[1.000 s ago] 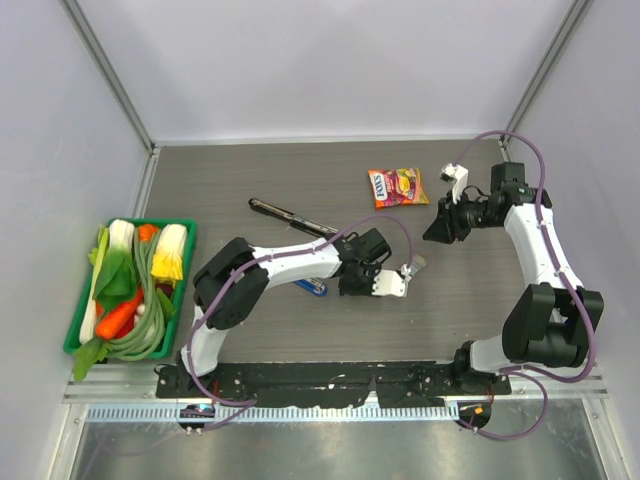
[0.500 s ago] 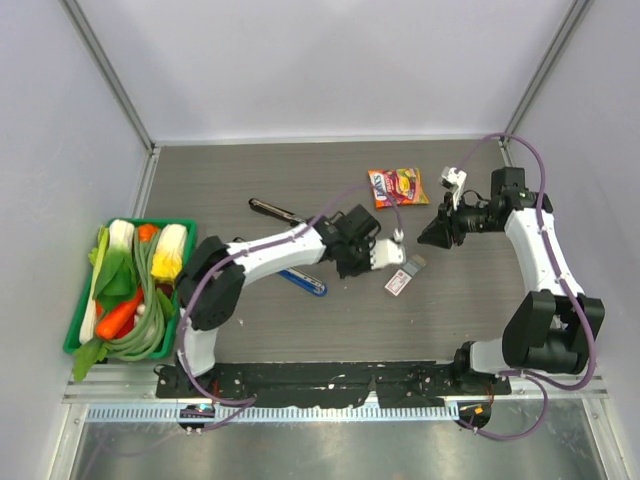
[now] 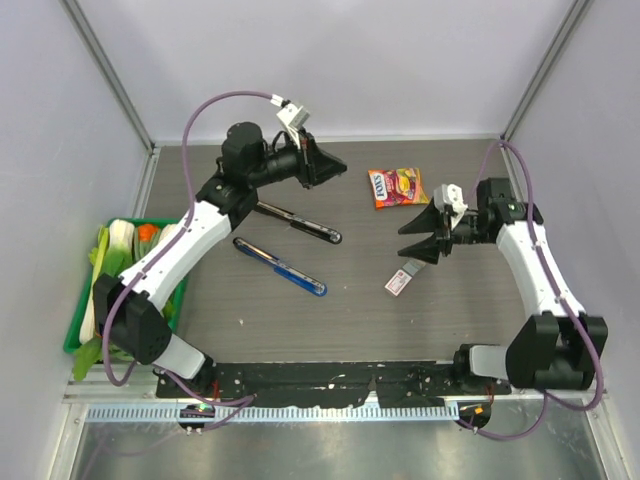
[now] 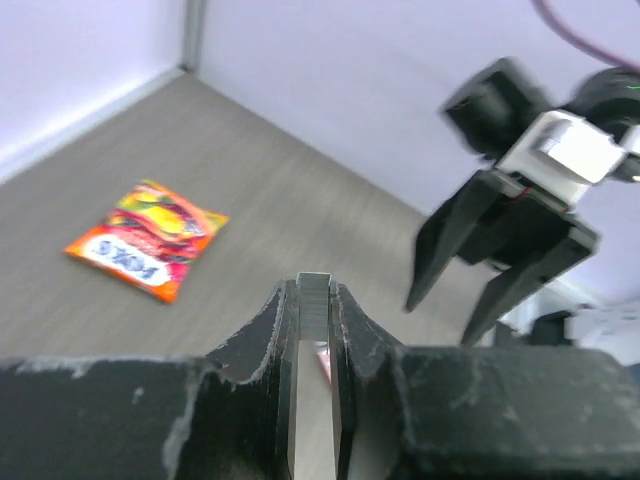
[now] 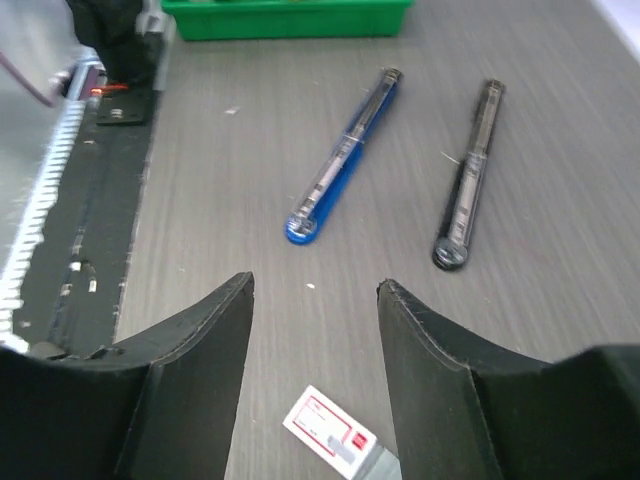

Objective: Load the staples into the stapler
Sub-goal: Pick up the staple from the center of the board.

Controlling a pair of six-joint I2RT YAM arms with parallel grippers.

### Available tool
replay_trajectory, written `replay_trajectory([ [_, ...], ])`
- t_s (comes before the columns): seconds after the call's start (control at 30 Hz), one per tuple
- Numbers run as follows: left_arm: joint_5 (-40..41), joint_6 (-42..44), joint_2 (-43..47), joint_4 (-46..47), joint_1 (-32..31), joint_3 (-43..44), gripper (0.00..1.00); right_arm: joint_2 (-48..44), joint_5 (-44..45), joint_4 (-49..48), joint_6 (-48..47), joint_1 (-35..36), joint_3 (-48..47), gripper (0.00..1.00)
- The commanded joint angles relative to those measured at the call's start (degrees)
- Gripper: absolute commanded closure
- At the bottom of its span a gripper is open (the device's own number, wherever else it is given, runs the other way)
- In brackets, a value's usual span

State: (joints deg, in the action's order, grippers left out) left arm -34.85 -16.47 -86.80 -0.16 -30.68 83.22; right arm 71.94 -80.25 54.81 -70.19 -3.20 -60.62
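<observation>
Staples (image 4: 314,305), a thin grey metal strip, are sitting pinched in the closed left gripper (image 3: 326,167), now raised beyond the slim black stapler (image 3: 296,221) after leaving mid-table. The empty right gripper (image 3: 414,243) is gaping wider than before near the cardboard box (image 3: 398,283).

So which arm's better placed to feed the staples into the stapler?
Left: the left gripper is shut on the staples, raised beyond the black stapler. The right gripper is open and empty, by the staple box.

Grey wood-grain table (image 3: 250,330) (evenly lit) enclosed by pale lilac walls (image 3: 330,70).
</observation>
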Motion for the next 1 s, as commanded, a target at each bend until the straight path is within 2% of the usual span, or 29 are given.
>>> replay_trajectory([
  [0.0,-10.8,-20.7,0.0,20.3,0.4,-7.4,0.85,10.8,-7.9,25.8,-33.7,6.0,-9.9,0.42],
  [0.03,-12.3,-21.9,-0.1,22.6,0.4,-8.4,0.85,13.1,-7.9,31.8,-32.5,7.0,-14.6,0.42],
  [0.1,-13.7,-25.3,0.0,29.5,0.4,-11.0,0.85,17.8,-7.9,31.9,-29.8,9.4,-17.4,0.42],
  [0.17,-15.1,-26.2,0.1,32.1,0.5,-12.1,0.85,19.4,-7.9,31.9,-29.4,12.6,-18.9,0.43],
  [0.27,-16.7,-25.7,0.7,35.8,0.9,-14.8,0.85,22.4,-7.8,31.9,-20.5,13.8,-22.8,0.45],
  [0.3,-16.7,-24.4,0.8,34.5,0.9,-15.3,0.86,24.8,-7.8,31.9,-17.0,13.6,-24.4,0.45],
  [0.33,-16.6,-21.0,1.2,32.6,0.9,-15.2,0.87,25.9,-7.8,31.8,-7.9,12.7,-27.9,0.46],
  [0.37,-16.7,-18.9,1.3,30.8,0.8,-15.3,0.87,26.7,-7.7,31.8,-4.6,10.8,-29.4,0.45],
  [0.43,-16.7,-13.8,1.6,26.8,1.0,-15.3,0.87,26.1,-6.9,31.6,-3.5,8.3,-29.3,0.41],
  [0.5,-15.8,-11.7,1.8,23.4,1.0,-14.9,0.87,25.7,-3.8,31.7,-1.6,6.8,-29.7,0.38],
  [0.6,-14.0,-9.9,1.9,21.4,1.0,-14.4,0.87,24.8,-4.6,31.7,-0.5,5.4,-28.3,0.37],
  [0.67,-13.1,-9.0,1.8,19.5,1.0,-13.5,0.87,24.2,-2.0,31.8,-0.7,5.7,-29.1,0.30],
  [0.73,-12.4,-8.1,2.0,18.1,1.0,-12.9,0.87,24.6,1.6,30.4,4.0,5.7,-31.7,0.24],
  [0.77,-12.1,-7.1,2.0,16.5,1.0,-12.6,0.87,25.0,3.1,28.2,8.3,5.7,-32.4,0.24],
  [0.8,-11.9,-6.7,2.2,16.0,1.0,-12.3,0.87,24.7,5.2,20.0,21.2,5.8,-31.9,0.23],
  [0.87,-11.9,-5.3,2.4,14.5,1.0,-12.4,0.87,20.9,18.0,4.9,39.0,6.3,-28.3,0.22],
  [0.9,-11.6,-5.2,2.5,14.2,1.0,-12.5,0.87,19.7,23.2,-5.7,48.7,6.6,-24.0,0.19],
  [0.97,-10.9,-5.0,2.6,13.8,1.0,-12.6,0.86,18.1,26.5,-10.1,51.0,6.5,-21.5,0.17],
])
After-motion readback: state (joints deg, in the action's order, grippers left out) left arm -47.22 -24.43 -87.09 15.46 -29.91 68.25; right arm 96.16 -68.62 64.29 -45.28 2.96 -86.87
